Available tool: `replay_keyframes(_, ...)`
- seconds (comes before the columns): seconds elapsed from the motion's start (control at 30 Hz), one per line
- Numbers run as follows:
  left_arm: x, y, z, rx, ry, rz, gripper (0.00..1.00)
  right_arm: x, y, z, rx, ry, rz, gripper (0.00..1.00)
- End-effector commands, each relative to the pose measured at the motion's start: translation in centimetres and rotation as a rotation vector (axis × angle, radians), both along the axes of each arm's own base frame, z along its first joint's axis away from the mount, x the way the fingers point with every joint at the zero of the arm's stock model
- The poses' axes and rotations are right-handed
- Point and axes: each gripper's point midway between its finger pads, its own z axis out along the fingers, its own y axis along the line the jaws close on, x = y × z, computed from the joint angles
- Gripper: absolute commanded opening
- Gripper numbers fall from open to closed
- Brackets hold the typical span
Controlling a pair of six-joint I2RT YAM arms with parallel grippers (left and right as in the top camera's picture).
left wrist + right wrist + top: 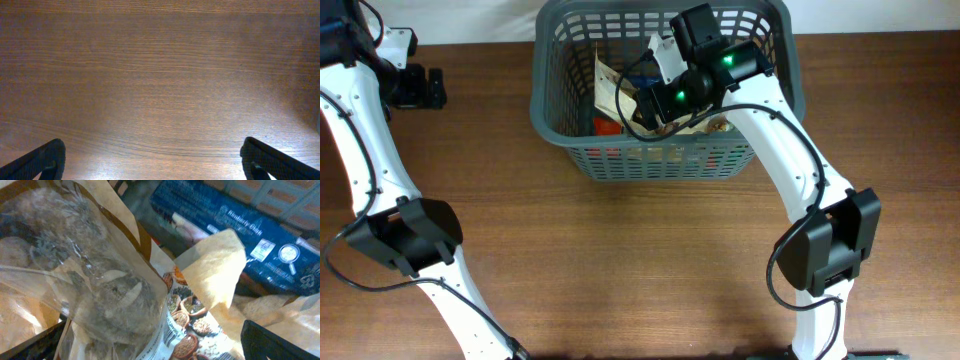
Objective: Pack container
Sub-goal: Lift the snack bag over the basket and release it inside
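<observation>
One dark grey container [660,160] is set at the far middle of the desk [620,260], and packets are seen inside it, among them a clear-windowed bag [85,280] and a blue pack [235,235]. The right gripper [155,347] is lowered into it, spread wide over the bag. The left gripper [155,167] is held spread above the desk, well apart to the left.
</observation>
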Motion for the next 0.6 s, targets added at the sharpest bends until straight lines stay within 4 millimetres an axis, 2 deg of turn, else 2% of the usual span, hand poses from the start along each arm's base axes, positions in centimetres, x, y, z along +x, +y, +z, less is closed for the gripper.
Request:
replay_keyframes(0.0, 0.0, 0.2, 0.0, -0.007, -0.003, 0.013, 0.99, -0.8, 0.9, -0.3, 0.020, 0.031, 0.043, 0.99)
replay_keyframes(0.1, 0.0, 0.2, 0.0, -0.007, -0.003, 0.013, 0.99, -0.7, 1.0, 0.5, 0.027, 0.011, 0.048, 0.99)
replay_keyframes(0.17, -0.1, 0.2, 0.0, -0.007, -0.002, 0.013, 0.99, -0.4, 1.6, 2.5, 0.063, -0.033, 0.071, 0.99)
replay_keyframes(0.23, 0.0, 0.2, 0.0, -0.007, -0.003, 0.013, 0.99, 0.3, 2.1, 6.2, 0.104, -0.127, 0.095, 0.99)
replay_keyframes(0.27, 0.0, 0.2, 0.0, -0.007, -0.003, 0.013, 0.99, 1.0, 2.4, 8.6, 0.131, -0.197, 0.096, 0.99)
replay_keyframes(0.33, -0.1, 0.2, 0.0, -0.007, -0.002, 0.013, 0.99, 2.1, 2.7, 11.6, 0.162, -0.297, 0.093, 0.99)
replay_keyframes(0.37, 0.0, 0.2, 0.0, -0.007, -0.003, 0.013, 0.99, 3.0, 2.9, 14.5, 0.190, -0.392, 0.086, 0.99)
replay_keyframes(0.4, -0.1, 0.2, 0.0, -0.007, -0.003, 0.013, 0.99, 3.1, 3.0, 15.6, 0.202, -0.425, 0.087, 0.99)
replay_keyframes(0.57, -0.1, 0.2, 0.0, -0.007, -0.003, 0.013, 0.99, 3.0, 2.9, 15.7, 0.202, -0.423, 0.087, 0.99)
